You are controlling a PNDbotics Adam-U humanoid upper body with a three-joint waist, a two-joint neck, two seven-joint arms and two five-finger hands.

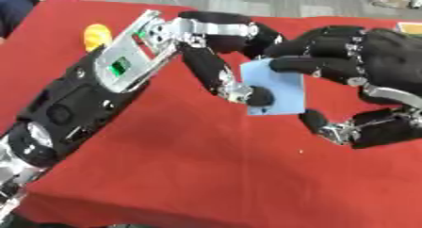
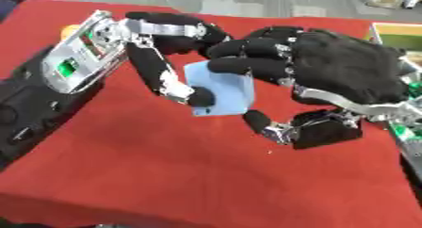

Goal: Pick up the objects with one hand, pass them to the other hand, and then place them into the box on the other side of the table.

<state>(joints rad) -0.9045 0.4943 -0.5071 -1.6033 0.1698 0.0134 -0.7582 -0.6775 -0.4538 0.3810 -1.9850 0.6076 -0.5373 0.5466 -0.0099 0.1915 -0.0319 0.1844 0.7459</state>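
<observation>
A: Item: blue card (image 1: 276,88). Location: we are holding it in the air over the red desk (image 1: 206,175), between the two hands, upright and slightly tilted. We are logging it as mid-handover.

B: Left hand (image 1: 216,57): fingers curling round the card's left edge, one dark fingertip pressing on its face near the lower corner. We are counting that as pinching the card.

A: Right hand (image 2: 329,76): fingers curling over the card's top right edge, thumb (image 2: 262,122) sitting just below and apart from the lower edge. We are judging this grip as partly made.

B: Handling note: we are advising that the right thumb closes onto the card before the left lets go, and that the left opens only afterwards, so the card is not slipping flat onto the desk.

A: Other entries: yellow object (image 1: 97,35) lying on the desk beyond the left arm. Box: we are seeing a green-edged corner at the right edge, but cannot tell if that is it.
</observation>
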